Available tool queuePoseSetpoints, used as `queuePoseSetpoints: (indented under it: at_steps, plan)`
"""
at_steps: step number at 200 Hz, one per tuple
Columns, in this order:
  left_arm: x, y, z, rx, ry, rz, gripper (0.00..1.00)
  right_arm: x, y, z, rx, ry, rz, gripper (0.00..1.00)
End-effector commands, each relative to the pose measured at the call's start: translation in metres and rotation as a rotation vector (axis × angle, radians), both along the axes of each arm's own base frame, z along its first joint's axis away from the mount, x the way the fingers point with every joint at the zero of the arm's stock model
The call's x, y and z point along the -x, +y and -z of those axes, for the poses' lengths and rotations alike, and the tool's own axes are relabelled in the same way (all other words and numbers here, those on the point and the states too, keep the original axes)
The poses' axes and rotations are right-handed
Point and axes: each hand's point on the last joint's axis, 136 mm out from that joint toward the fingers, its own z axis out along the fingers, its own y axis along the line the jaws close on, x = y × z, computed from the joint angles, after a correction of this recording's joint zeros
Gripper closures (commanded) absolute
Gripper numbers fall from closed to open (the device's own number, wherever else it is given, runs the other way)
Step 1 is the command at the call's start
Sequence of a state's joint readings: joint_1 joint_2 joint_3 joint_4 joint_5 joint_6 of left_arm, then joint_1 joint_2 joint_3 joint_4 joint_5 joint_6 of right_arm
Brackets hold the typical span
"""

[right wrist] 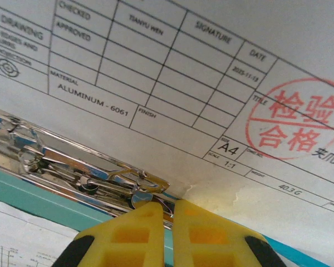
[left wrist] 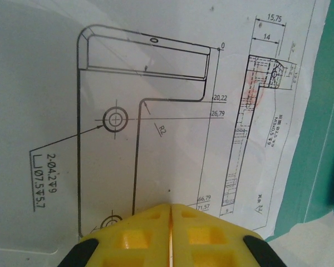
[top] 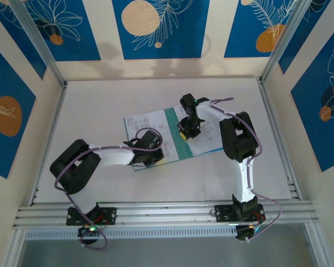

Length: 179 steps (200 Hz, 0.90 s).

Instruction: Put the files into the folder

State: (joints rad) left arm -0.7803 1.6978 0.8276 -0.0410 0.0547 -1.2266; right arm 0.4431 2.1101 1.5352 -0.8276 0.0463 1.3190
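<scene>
Filing is mid-step: the folder (top: 173,123) lies open at the middle of the tabletop (top: 94,105) with the files (top: 209,143) on it, the left hand (top: 148,149) shut on the 9 o'clock sheet (left wrist: 55,100), and the right hand (right wrist: 167,204) slightly open at the spring clip (right wrist: 89,169), which probably needs lifting next.

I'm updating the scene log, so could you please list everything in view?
folder: one, teal-green, open mid-table
engineering drawing sheet: one, white, on the folder's left half
title-block sheet: one, white, on the folder's right half
clip: one, chrome, on the folder beside the title-block sheet
stamp: one, red, on the title-block sheet
table: one, white, under the folder
wall panels: several, blue patterned, around the table
left gripper: one, yellow fingers, shut, over the engineering drawing sheet
right gripper: one, yellow fingers, slightly open, at the clip's end
</scene>
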Motion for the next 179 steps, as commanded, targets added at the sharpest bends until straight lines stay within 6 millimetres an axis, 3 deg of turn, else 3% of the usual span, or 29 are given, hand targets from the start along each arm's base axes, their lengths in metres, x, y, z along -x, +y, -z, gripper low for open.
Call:
queuePoseSetpoints:
  at_steps: [1,57,90,118,151,179]
  plan:
    - [0.004,0.006,0.010,-0.017,0.019,0.012,0.92,0.054,-0.002,0.053,0.062,0.202,-0.061,0.88]
    - [0.008,0.020,0.009,-0.067,0.014,0.025,0.92,0.014,0.036,-0.031,-0.115,-0.081,-0.152,0.63]
    - [0.012,0.030,0.011,-0.100,0.017,0.047,0.92,0.012,0.045,-0.063,-0.186,-0.203,-0.203,0.55]
    - [0.014,0.041,0.009,-0.122,0.012,0.062,0.92,0.025,0.041,-0.059,-0.219,-0.254,-0.243,0.56]
    - [0.016,0.055,0.008,-0.155,0.012,0.106,0.91,0.044,0.043,-0.029,-0.256,-0.224,-0.314,0.84]
    - [0.017,0.065,0.005,-0.181,0.009,0.143,0.90,0.063,0.051,-0.013,-0.264,-0.202,-0.333,0.94]
